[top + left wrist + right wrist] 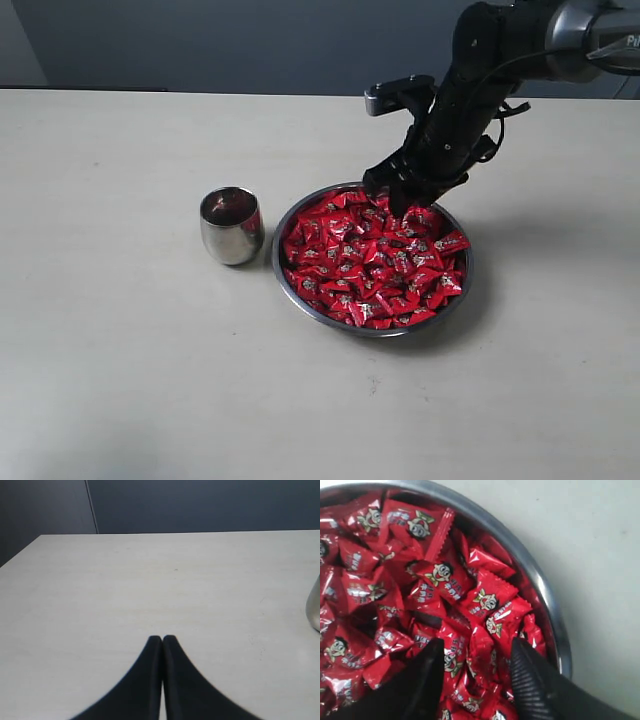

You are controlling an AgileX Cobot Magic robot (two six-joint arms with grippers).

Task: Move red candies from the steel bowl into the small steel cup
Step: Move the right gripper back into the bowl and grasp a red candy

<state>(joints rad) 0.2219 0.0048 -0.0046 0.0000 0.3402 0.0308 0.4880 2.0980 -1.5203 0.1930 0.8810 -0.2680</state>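
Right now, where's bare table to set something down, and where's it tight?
Bare table: left of the small steel cup, and nearer the camera than the steel bowl. Tight: the cup-bowl gap, and the bowl's far side under the open right gripper.

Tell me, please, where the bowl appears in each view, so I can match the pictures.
Exterior: bowl right of centre, full of candies, beside the cup.
Left wrist: not in it; only the cup's side at the picture's edge.
Right wrist: its rim arcs around the candies, under the open right gripper.
Shared landmark: table.
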